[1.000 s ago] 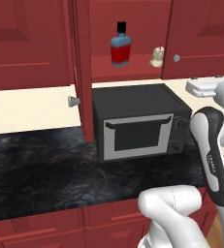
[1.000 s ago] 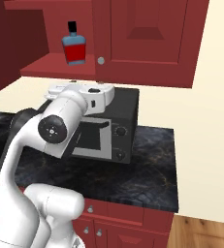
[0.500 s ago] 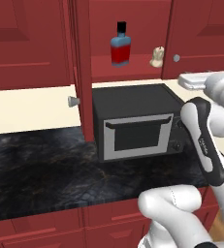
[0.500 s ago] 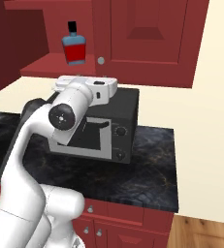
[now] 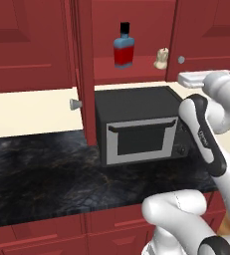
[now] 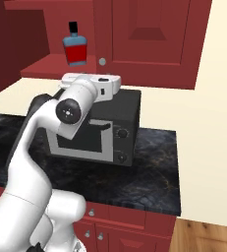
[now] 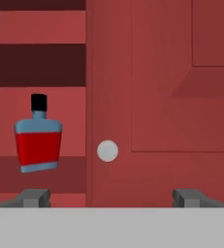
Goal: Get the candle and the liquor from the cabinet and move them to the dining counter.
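Jaws spread wide, nothing between them; gripper (image 7: 111,196) level with the cabinet (image 7: 181,97) shelf, aimed at the shut door's silver knob (image 7: 107,150). Liquor (image 7: 38,137) upright on the shelf, left of the knob in the hand view. Candle (image 5: 161,58) on the same shelf, right of the bottle, near the door edge. Below, a black microwave (image 5: 136,124) on the dark counter (image 5: 37,174).

Liquor (image 6: 76,45) upright on the red shelf of the open cabinet (image 6: 149,44), white arm raised before a black microwave (image 6: 116,129) on the dark marbled bench (image 6: 154,172), round silver knob (image 6: 102,62) just right of the bottle
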